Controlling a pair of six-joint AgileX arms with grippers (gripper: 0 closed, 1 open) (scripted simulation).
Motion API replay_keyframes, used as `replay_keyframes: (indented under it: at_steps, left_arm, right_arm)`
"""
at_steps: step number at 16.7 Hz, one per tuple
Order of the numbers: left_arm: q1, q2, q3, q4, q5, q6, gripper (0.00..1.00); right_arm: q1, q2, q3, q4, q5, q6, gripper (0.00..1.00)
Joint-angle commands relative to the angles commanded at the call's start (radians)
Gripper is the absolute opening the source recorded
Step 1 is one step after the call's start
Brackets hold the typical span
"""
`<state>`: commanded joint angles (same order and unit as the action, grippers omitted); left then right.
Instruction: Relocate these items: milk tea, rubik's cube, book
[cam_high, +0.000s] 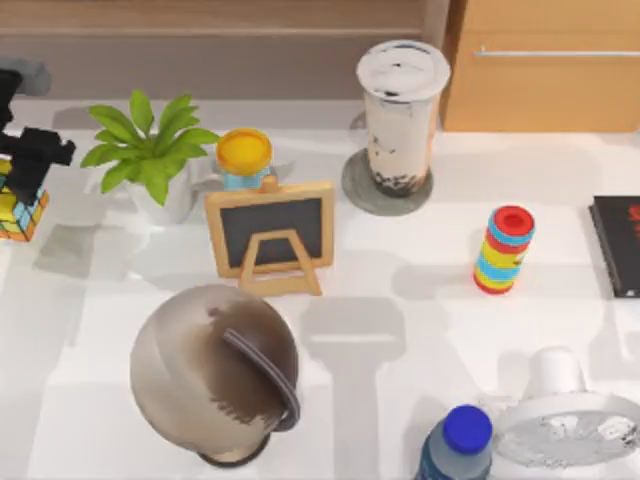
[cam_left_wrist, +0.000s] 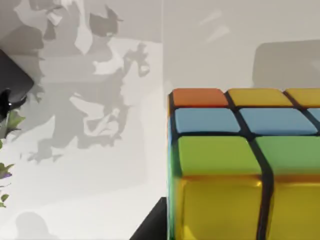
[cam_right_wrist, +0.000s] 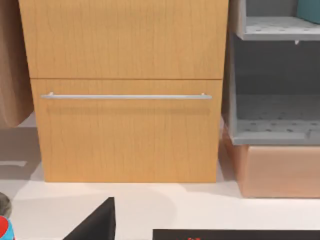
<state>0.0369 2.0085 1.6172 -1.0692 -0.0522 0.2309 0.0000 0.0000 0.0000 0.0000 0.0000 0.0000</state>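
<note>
White table (cam_high: 400, 300) w/ wooden cabinet (cam_high: 545, 70) behind. Left gripper (cam_high: 22, 165) at far left edge, clenched on rubik's cube (cam_high: 20, 205), held off the surface. Milk tea (cam_high: 400, 110) upright on grey coaster (cam_high: 360, 190), back centre. Can't tell right gripper's state.

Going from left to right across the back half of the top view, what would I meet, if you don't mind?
Rubik's cube → potted plant → small chalkboard → milk tea → striped cylinder → black book.
</note>
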Motion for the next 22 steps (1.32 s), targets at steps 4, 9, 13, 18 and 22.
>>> replay_keyframes:
  at_steps: [4, 9, 13, 18, 22]
  left_arm:
    - [-0.025, -0.184, 0.017, 0.18, -0.137, -0.03, 0.0]
    - [-0.176, -0.412, -0.007, 0.621, -0.292, -0.084, 0.0]
    - [-0.334, -0.444, -0.049, 0.97, -0.354, -0.148, 0.0]
    - [-0.478, -0.393, -0.106, 1.184, -0.363, -0.208, 0.0]
    - [-0.489, -0.385, -0.113, 1.198, -0.364, -0.213, 0.0]
  right_arm:
    - [0.0, 0.0, 0.0, 0.0, 0.0, 0.0, 1.0]
    - [0.0, 0.0, 0.0, 0.0, 0.0, 0.0, 1.0]
    - [0.0, 0.0, 0.0, 0.0, 0.0, 0.0, 1.0]
    - [0.0, 0.0, 0.0, 0.0, 0.0, 0.0, 1.0]
    - [0.0, 0.0, 0.0, 0.0, 0.0, 0.0, 1.0]
